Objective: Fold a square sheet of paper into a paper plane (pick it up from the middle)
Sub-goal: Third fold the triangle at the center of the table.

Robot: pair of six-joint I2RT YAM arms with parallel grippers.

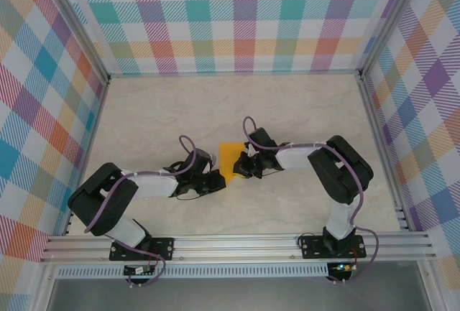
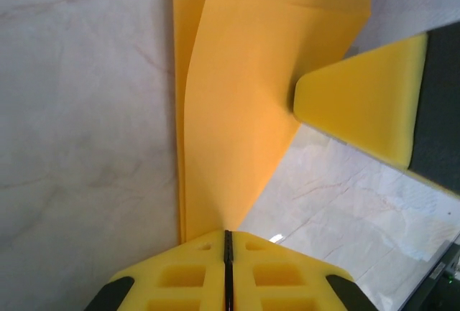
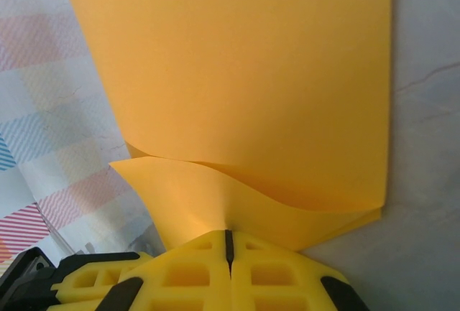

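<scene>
The square sheet of paper (image 1: pixel 229 154) is orange-yellow and folded over on itself, lying low over the table between both arms. My left gripper (image 1: pixel 221 179) is shut on its near corner; in the left wrist view the jaws (image 2: pixel 228 233) meet on the tapering paper (image 2: pixel 237 110). From the right, my right gripper (image 1: pixel 240 167) is shut on the sheet's edge, and in the right wrist view the closed jaws (image 3: pixel 228 233) pinch a curled upper layer over a flat lower layer (image 3: pixel 244 74). A right finger (image 2: pixel 359 106) touches the paper's side.
The table (image 1: pixel 287 110) is pale marble, fenced by aluminium rails and checked walls (image 1: pixel 237 16). The left gripper's yellow fingers (image 3: pixel 93 282) sit close beside the right gripper. Open tabletop lies beyond the paper, toward the back wall.
</scene>
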